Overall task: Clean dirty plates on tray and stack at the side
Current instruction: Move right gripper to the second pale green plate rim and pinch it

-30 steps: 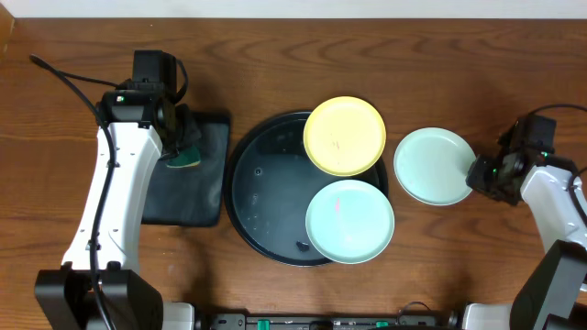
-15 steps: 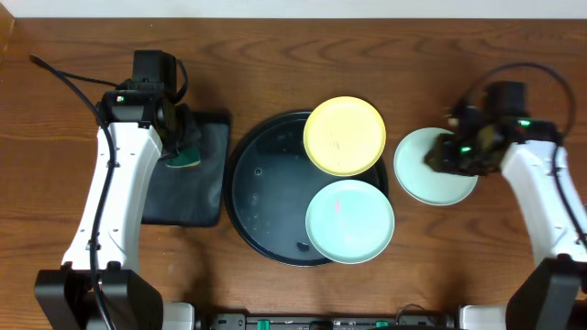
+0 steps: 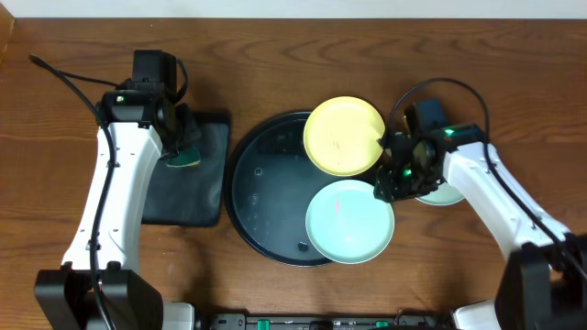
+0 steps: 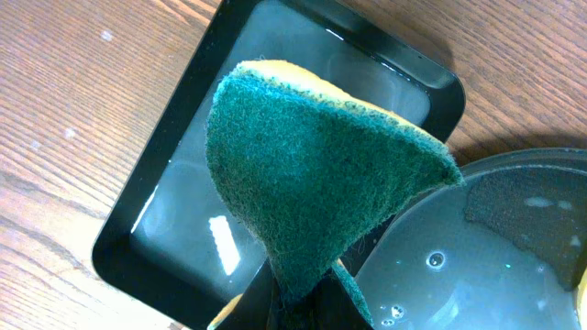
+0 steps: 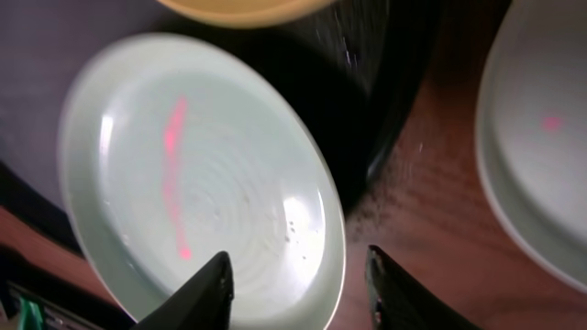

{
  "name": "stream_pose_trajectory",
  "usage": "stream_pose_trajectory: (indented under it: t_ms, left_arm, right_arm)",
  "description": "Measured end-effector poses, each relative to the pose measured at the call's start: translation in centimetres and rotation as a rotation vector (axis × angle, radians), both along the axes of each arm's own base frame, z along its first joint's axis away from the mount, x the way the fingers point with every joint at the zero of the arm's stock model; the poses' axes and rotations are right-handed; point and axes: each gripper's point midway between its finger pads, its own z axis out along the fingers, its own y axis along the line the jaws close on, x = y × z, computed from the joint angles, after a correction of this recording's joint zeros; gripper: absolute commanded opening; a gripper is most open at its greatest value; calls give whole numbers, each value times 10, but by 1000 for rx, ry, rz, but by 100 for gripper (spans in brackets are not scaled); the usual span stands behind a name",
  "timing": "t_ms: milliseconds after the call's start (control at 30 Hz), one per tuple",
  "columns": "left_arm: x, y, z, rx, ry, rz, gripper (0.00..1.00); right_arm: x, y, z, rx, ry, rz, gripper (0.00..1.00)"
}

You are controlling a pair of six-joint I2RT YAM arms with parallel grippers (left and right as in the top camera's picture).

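The round black tray point(image 3: 261, 183) holds a yellow plate point(image 3: 344, 136) on its far right rim and a mint plate point(image 3: 349, 221) at its near right. A pink smear runs across that mint plate point(image 5: 202, 174). My right gripper point(image 3: 390, 183) hangs open over its right edge, with the rim between the fingertips point(image 5: 213, 291) and nothing gripped. Another mint plate point(image 3: 445, 195) lies on the table right of the tray, mostly hidden under my right arm. My left gripper point(image 4: 303, 307) is shut on a green sponge point(image 4: 312, 165) above the small rectangular tray point(image 4: 174, 211).
The rectangular black tray point(image 3: 193, 197) lies left of the round tray and looks wet. Water drops sit on the round tray's floor point(image 4: 477, 257). Bare wooden table surrounds both trays, and a cable loops above my right arm.
My right arm swung left, from the side plate's right edge to the mint plate on the tray. Its jaws have opened. The left arm and sponge stayed still.
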Motion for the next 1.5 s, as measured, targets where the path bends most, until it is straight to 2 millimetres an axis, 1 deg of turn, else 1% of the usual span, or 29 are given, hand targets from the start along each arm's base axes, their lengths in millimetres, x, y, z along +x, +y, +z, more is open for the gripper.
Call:
stream_pose_trajectory:
  t_ms: [133,200,267,333,500,633,733,767,900,1067,1233,1333,1367,1433,1500]
  left_arm:
    - [0,0,0,0,0,0,8]
    - [0,0,0,0,0,0,8]
    - [0,0,0,0,0,0,8]
    - [0,0,0,0,0,0,7]
    - [0,0,0,0,0,0,8]
    - [0,0,0,0,0,0,8]
    - [0,0,0,0,0,0,8]
    - [0,0,0,0,0,0,8]
    - [0,0,0,0,0,0,8]
    - [0,0,0,0,0,0,8]
    - [0,0,0,0,0,0,8]
    - [0,0,0,0,0,0,8]
    - [0,0,0,0,0,0,8]
    - [0,0,0,0,0,0,8]
    - [0,0,0,0,0,0,8]
  right_arm:
    - [-10,-3,-18,-31,88,-1,31]
    - [-12,-4,-26,-44,120,-3,26]
    - [-14,-5,-32,-50,142,-5,22]
    - [-15,-6,-36,-56,158,-7,21]
    - [-17,-5,-37,-57,163,-4,20]
    - [-17,2,-38,-59,150,22,24]
    - [-16,8,-39,-78,131,37,23]
    - [-16,8,-40,-92,129,38,20]
    - [-17,6,-42,-135,124,26,1]
    - [-13,7,-43,-140,107,12,1]
    - [-12,17,-43,-131,87,30,1]
    - [-10,34,-37,-123,63,47,1]
    - [-7,38,-35,-117,50,47,1]
    - [6,53,-24,-94,1,33,1]
    - [24,71,-11,-55,-66,9,1]
